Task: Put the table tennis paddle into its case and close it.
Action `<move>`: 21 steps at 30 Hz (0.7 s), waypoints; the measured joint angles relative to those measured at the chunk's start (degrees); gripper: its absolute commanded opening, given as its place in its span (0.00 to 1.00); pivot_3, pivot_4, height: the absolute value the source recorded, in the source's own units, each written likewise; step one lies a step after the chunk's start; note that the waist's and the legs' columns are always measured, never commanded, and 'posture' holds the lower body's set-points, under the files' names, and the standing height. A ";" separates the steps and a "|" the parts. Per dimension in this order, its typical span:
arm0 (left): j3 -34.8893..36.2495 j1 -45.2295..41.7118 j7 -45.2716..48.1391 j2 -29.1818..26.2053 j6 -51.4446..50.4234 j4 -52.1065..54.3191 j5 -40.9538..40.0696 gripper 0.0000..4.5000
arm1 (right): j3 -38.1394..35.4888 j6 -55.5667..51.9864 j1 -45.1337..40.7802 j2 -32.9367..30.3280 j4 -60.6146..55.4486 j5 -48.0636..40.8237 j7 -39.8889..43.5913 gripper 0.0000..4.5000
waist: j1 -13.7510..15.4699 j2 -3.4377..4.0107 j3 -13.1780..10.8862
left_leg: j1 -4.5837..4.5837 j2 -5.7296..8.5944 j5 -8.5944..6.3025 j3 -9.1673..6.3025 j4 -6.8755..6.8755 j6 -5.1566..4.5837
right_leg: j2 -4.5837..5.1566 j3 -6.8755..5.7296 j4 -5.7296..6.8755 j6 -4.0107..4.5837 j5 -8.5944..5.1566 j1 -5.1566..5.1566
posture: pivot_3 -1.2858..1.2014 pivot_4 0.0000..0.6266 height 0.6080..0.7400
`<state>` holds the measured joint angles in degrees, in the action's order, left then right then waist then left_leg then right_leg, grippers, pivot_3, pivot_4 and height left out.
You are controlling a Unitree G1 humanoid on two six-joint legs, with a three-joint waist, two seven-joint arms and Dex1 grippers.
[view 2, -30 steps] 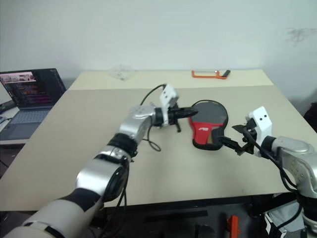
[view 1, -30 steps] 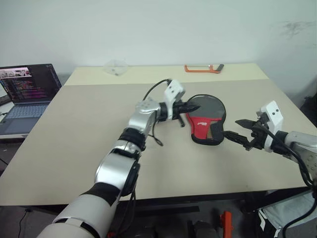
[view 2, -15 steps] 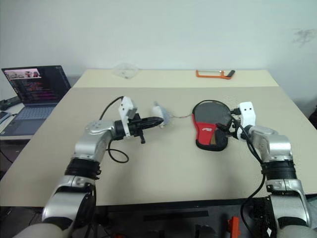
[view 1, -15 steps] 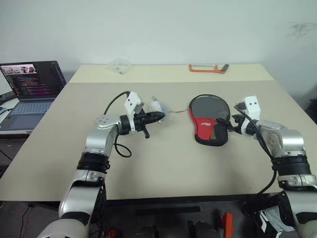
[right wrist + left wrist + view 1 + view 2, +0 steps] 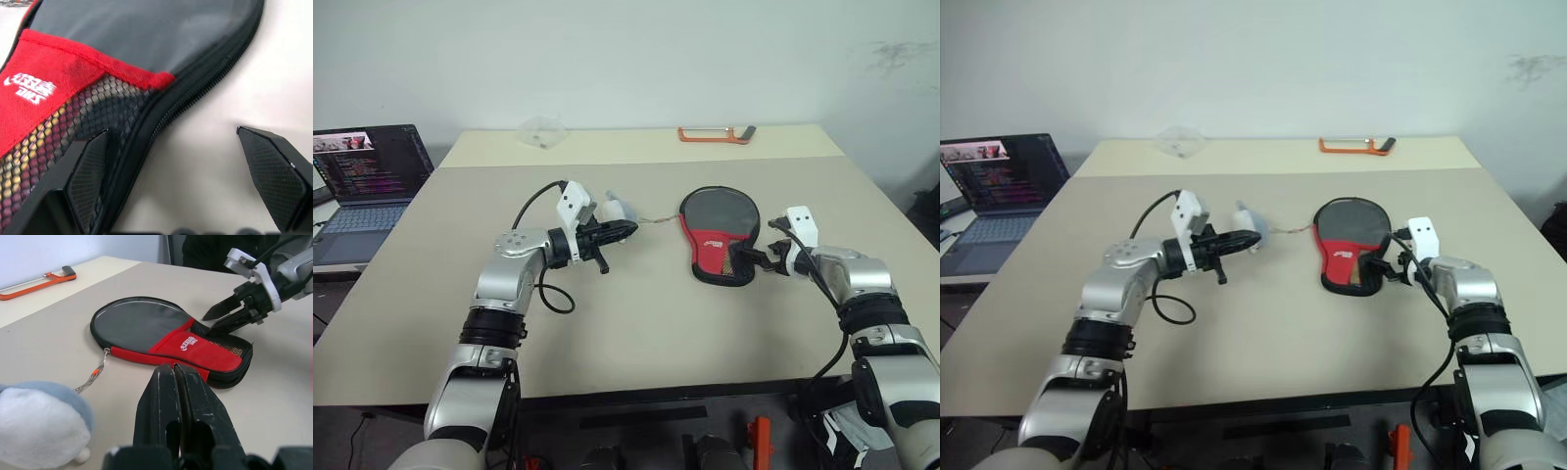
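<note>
The case [image 5: 717, 235] lies flat on the table, a black pouch with a red logo panel and a mesh pocket [image 5: 58, 132]. The table tennis paddle is hidden. A thin chain [image 5: 95, 374] runs from the case's zipper edge to a small white and blue plush charm [image 5: 618, 208]. Left of the case, my left gripper [image 5: 625, 230] is shut on nothing, its tips beside the charm. My right gripper [image 5: 750, 260] stands open at the case's narrow end. One finger [image 5: 90, 166] rests against the mesh edge and the other [image 5: 271, 166] is over bare table.
An orange-framed saw [image 5: 715, 134] lies at the table's far edge, with a clear plastic piece [image 5: 542, 130] further left. An open laptop [image 5: 367, 171] sits on a lower surface to the left. The table's right edge is close behind my right arm.
My left gripper drew back leftward from the case's edge, and the charm and chain now lie stretched out left of the case. My right gripper came forward to the case's narrow end.
</note>
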<state>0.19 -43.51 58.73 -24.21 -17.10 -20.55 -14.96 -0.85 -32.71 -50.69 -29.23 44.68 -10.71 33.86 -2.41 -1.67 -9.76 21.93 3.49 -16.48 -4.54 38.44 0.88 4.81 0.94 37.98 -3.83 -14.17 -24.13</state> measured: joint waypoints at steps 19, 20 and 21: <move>-1.00 4.32 0.14 -3.07 -1.44 4.37 -0.41 0.02 | 0.47 4.87 -4.81 5.36 9.05 5.21 3.59 0.49 | -1.36 0.05 0.11 | -0.16 -0.06 0.00 0.00 0.04 0.01 | -0.06 0.07 0.11 0.05 0.03 0.07 | 0.52 0.24 1.00; -1.03 5.05 0.67 -3.69 -1.66 4.84 -0.47 0.02 | 0.46 4.57 -4.91 5.71 9.02 5.18 4.00 0.41 | -1.41 0.05 0.12 | -0.18 -0.09 0.00 0.00 0.04 0.01 | -0.08 0.07 0.12 0.06 0.04 0.07 | 0.52 0.24 1.00; -1.04 5.53 0.88 -4.16 -1.81 5.13 -0.49 0.02 | 0.45 4.43 -4.92 5.94 8.98 5.18 4.34 0.34 | -1.46 0.06 0.12 | -0.19 -0.11 0.00 -0.01 0.04 0.01 | -0.10 0.07 0.12 0.08 0.05 0.07 | 0.52 0.24 1.00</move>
<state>-0.85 -37.98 59.61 -28.37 -18.91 -15.42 -15.45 -0.40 -28.28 -55.60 -23.29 53.66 -5.53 38.19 -3.87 -1.61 -9.64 21.74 3.38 -16.48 -4.54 38.48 0.89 4.71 1.01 38.10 -3.75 -14.12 -24.05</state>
